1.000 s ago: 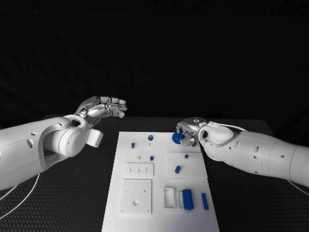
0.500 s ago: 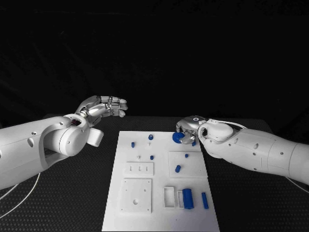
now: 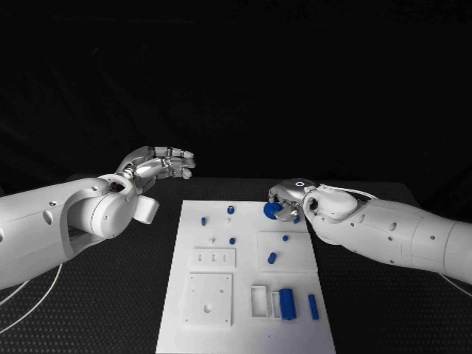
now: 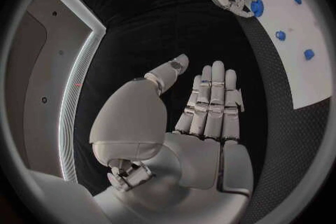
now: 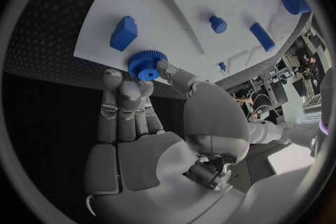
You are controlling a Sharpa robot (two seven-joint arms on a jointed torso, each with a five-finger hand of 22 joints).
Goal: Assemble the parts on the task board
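My right robot hand (image 3: 287,199) sits at the far right corner of the task board (image 3: 247,295), and its fingertips (image 5: 112,75) pinch a blue gear (image 5: 146,64) by its toothed rim. In my right wrist view the gear hangs at the board's edge, the thumb on one side and the other fingers ranged along the opposite side. I judge that rim hold is chosen so the hub hole stays free to drop over a peg. I cannot tell whether the gear touches the board or hovers just over it.

My left robot hand (image 3: 156,164) is raised off to the left of the board, well apart from every part, holding nothing. In the left wrist view its fingers (image 4: 210,101) lie straight and close together, the thumb standing a little apart. I take it to be parked there so the right hand has room to work.

Just beyond the gear from my right fingertips lies a blocky blue piece (image 5: 123,33), and farther across the board a small blue peg (image 5: 218,24) and a blue bar (image 5: 262,37). Nearer my body, a long blue block (image 3: 286,303) stands in a slot in the board. The black surface (image 3: 98,310) carries it all.
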